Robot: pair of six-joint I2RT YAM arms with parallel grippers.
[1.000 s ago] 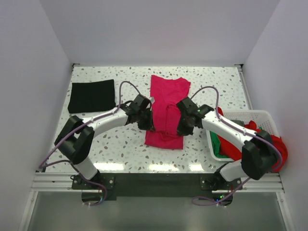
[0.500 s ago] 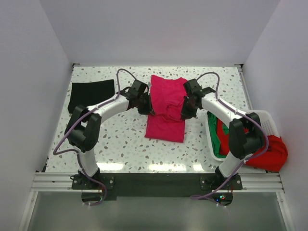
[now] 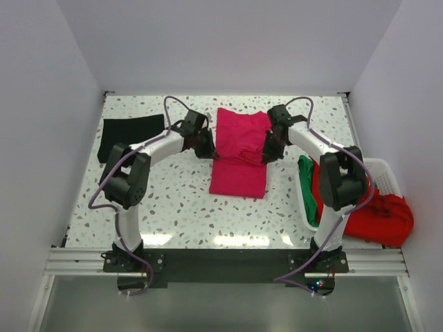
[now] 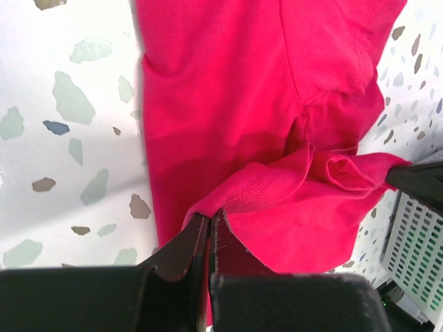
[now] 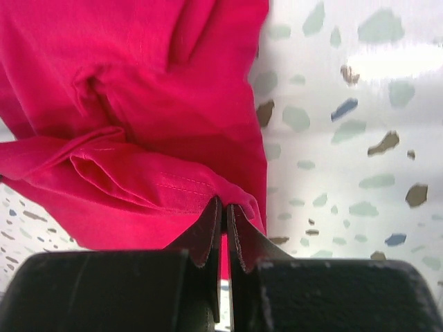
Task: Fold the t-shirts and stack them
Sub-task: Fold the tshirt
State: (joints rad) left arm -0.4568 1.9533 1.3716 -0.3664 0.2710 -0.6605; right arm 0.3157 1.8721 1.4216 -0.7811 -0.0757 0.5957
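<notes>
At mid-table you have the magenta t-shirt half folded. The left gripper and right gripper are each clamped on a hem corner, lifted over its middle. Far left, the black t-shirt lies folded. Unfolded yet: the red t-shirt and green t-shirt, in the basket at right.

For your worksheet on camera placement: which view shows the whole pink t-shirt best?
The top external view: only there is the pink t-shirt seen nearly whole. Each wrist view shows a close-up part around a pinched hem.
</notes>
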